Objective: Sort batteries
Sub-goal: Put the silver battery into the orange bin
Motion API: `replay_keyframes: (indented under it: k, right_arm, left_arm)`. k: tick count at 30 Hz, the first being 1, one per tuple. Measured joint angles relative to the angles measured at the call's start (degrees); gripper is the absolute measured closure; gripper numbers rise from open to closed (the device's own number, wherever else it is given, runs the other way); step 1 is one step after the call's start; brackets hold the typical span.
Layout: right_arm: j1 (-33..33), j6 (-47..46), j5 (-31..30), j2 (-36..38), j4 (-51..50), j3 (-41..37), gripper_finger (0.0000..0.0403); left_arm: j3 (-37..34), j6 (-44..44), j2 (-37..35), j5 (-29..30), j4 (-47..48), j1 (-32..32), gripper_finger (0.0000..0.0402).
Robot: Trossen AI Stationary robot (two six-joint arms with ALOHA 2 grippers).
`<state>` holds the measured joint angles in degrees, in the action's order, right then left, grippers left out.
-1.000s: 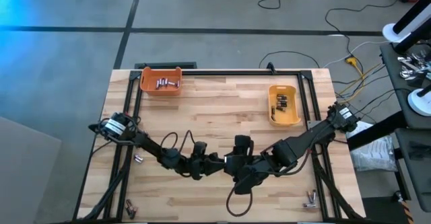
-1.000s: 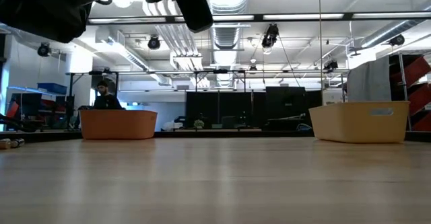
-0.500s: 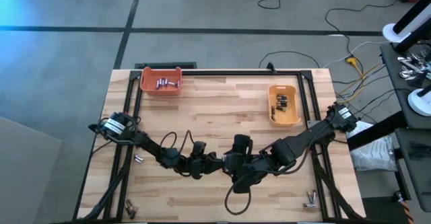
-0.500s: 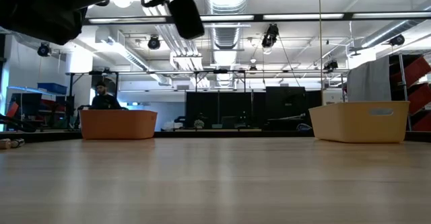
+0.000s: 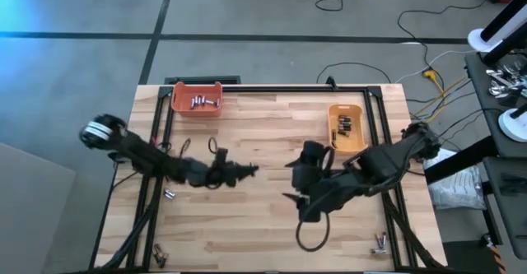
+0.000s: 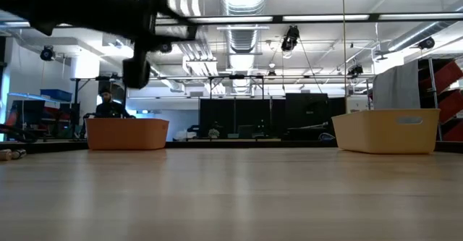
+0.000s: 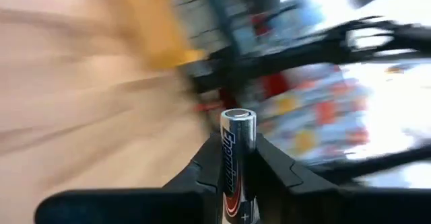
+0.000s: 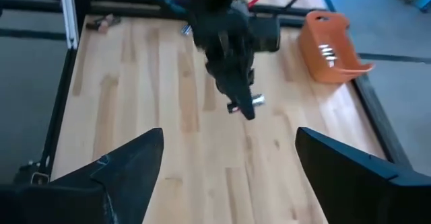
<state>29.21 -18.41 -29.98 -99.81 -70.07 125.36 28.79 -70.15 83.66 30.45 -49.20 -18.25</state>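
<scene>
My left gripper [image 7: 237,151] is shut on one of the batteries [image 7: 237,124], silvery at its free end and dark below. It hangs over the table's middle left [image 5: 249,171] and also shows in the right wrist view [image 8: 244,101]. My right gripper [image 8: 229,177] stands open and raised right of the middle [image 5: 292,182], facing the left one with nothing between its fingers. An orange bin [image 5: 198,99] at the far left holds silvery batteries. A yellow bin [image 5: 347,127] at the far right holds dark ones. Loose batteries [image 5: 169,194] lie on the wood at the left. My left gripper pinches the battery's dark lower body [image 7: 232,173] between its two fingers. The battery lies across the fingers, and its silvery end [image 7: 238,120] sticks out to one side of them. The fingers point about level toward the table's right side. The battery is clear of the table.
More loose batteries lie at the near left corner [image 5: 158,256] and the near right corner [image 5: 379,243]. A cable loop [image 5: 309,237] hangs below the right arm. A black frame [image 5: 272,87] runs along the table's far edge. A person [image 6: 110,105] sits in the room behind.
The two grippers met over the near middle of the table and have parted. My left gripper has drawn away toward the table's left and far side with the battery and has tipped to level. My right gripper has risen and backed toward the right.
</scene>
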Motion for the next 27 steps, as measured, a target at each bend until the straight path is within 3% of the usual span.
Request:
replay_keyframes:
  k: [5, 7, 10, 17, 22, 27]
  right_arm:
    - [0.0, 4.9, -0.2, 0.0, -1.4, 2.1, 0.0094]
    - [-0.4, 7.0, -0.2, 0.0, -1.4, 2.3, 0.0102]
    - [-0.9, 9.7, -2.3, 0.0, -2.0, 2.9, 0.0112]
    - [-1.2, 23.7, -12.3, 0.3, -5.2, 7.7, 0.0136]
    - [-1.8, 27.0, -15.1, 3.2, -7.7, 9.6, 0.0153]
    - [-4.5, 22.8, -15.2, 6.7, -12.0, 9.5, 0.0167]
  left_arm:
    - [2.5, -7.2, -10.8, -12.4, 41.5, 11.0, 0.0372]
    - [5.2, -5.9, -13.2, -17.3, 57.2, 16.7, 0.0372]
    - [10.2, 1.7, -14.7, -23.5, 71.5, 25.4, 0.0372]
    - [24.0, 23.6, -13.0, -35.1, 87.4, 48.6, 0.0372]
    - [33.4, 33.3, -7.4, -35.5, 96.7, 62.7, 0.0372]
    - [36.7, 37.8, 0.5, -34.2, 97.8, 68.0, 0.0372]
